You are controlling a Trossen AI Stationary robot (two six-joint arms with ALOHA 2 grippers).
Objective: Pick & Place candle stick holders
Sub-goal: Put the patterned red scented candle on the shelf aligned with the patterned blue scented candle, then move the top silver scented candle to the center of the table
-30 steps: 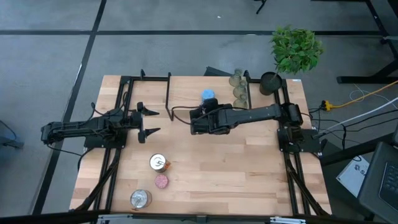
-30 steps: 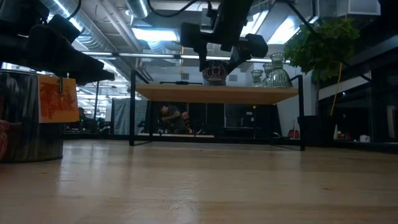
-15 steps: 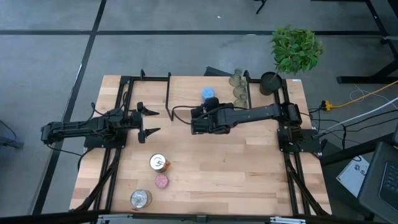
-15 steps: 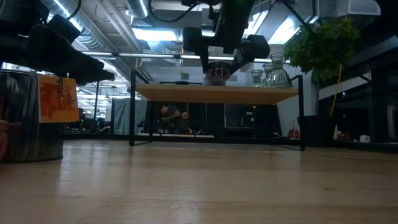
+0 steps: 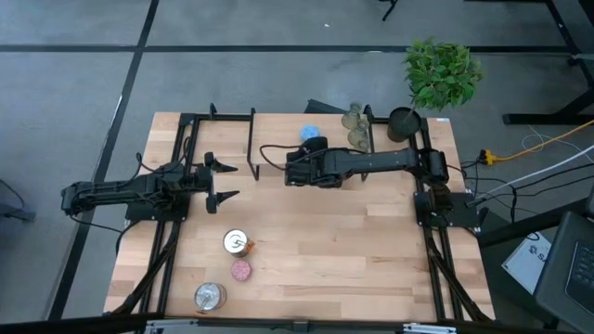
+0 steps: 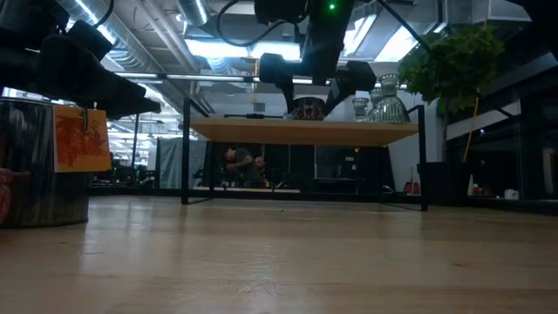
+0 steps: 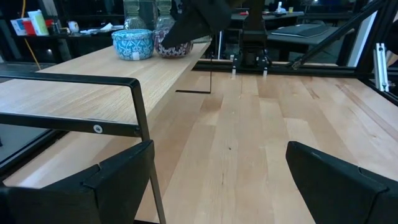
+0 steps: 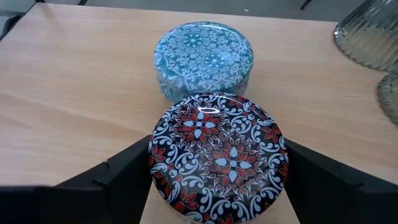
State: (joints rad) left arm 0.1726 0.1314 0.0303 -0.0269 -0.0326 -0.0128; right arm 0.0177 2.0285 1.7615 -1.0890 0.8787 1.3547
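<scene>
High: we're reaching the right gripper over the raised shelf, beside the blue holder; left gripper is idling, jaws spread.

Low: right fingers are flanking the patterned holder on the shelf.

Left wrist: blue and patterned holders are sitting side by side.

Right wrist: we're releasing the patterned holder, just beside the blue one.

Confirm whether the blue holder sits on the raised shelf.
Yes, in the left wrist view the blue holder stands on the raised wooden shelf, beside the dark patterned holder.
</scene>
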